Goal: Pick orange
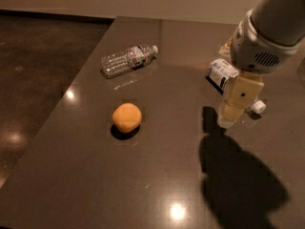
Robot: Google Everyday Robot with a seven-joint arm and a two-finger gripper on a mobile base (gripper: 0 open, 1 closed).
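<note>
Orange (pixel 127 117) on dark table (pixel 95 185), untouched.
Gripper (pixel 229 118) hovering well to its right, beside a lying bottle (pixel 222 73); it is open and empty.

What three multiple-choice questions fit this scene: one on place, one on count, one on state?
1. Where is the orange? A) on the table, apart from the gripper B) in the gripper C) on the floor
2. How many bottles are there? A) one B) two C) four
3. How is the far bottle? A) upright B) on its side C) on the orange
A: the orange rests alone while the gripper hangs near the second bottle. B: two show. B: it lies flat.
</note>
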